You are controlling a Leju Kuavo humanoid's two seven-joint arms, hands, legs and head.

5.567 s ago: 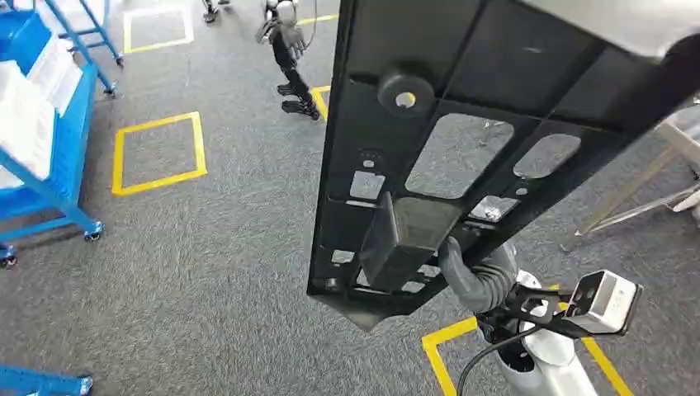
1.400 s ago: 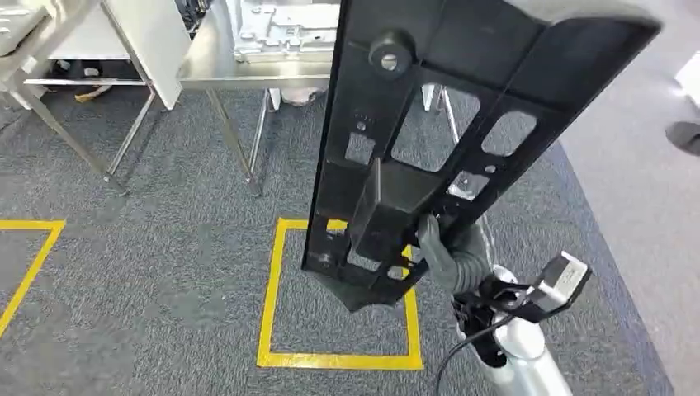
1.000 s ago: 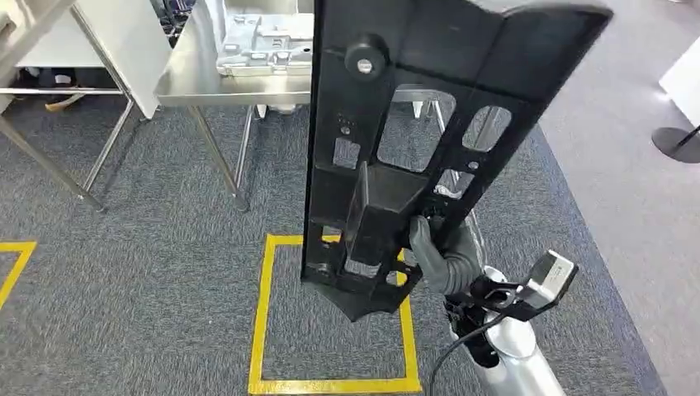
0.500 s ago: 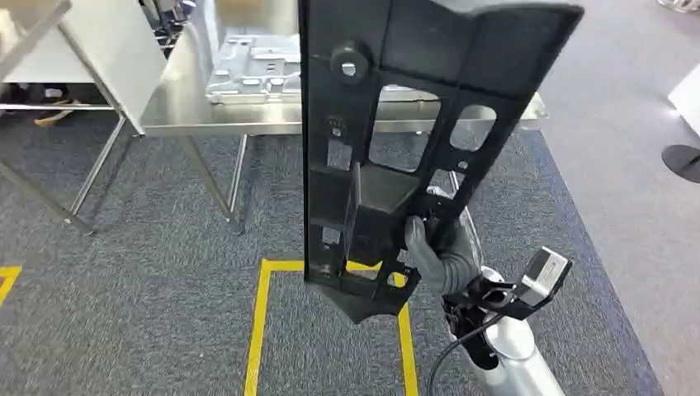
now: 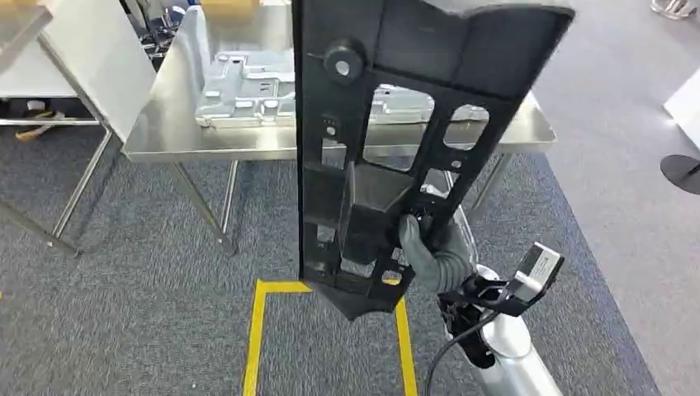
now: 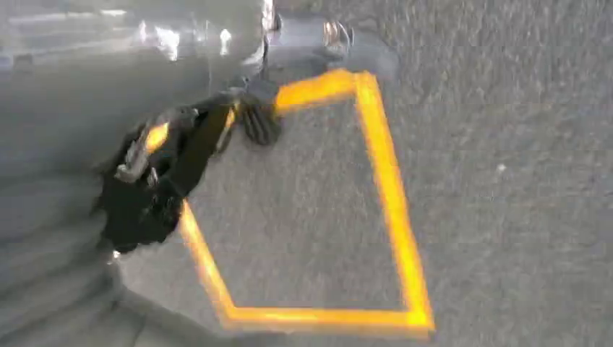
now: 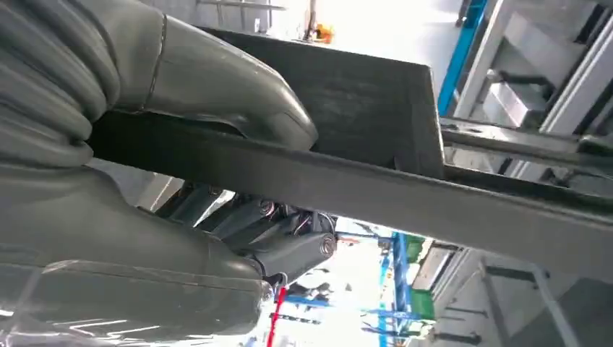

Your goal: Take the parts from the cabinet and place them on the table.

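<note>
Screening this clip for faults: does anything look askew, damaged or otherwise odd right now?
Nothing stands out. The right hand grips the long black part near its lower end, held roughly upright before the steel table, where a grey metal part lies flat.

Even overhead light filled the head view, sharp throughout, with soft glare on the steel table. The left wrist view was smeared by motion blur. The right wrist view was backlit, its background blown out white behind the dark part.
</note>
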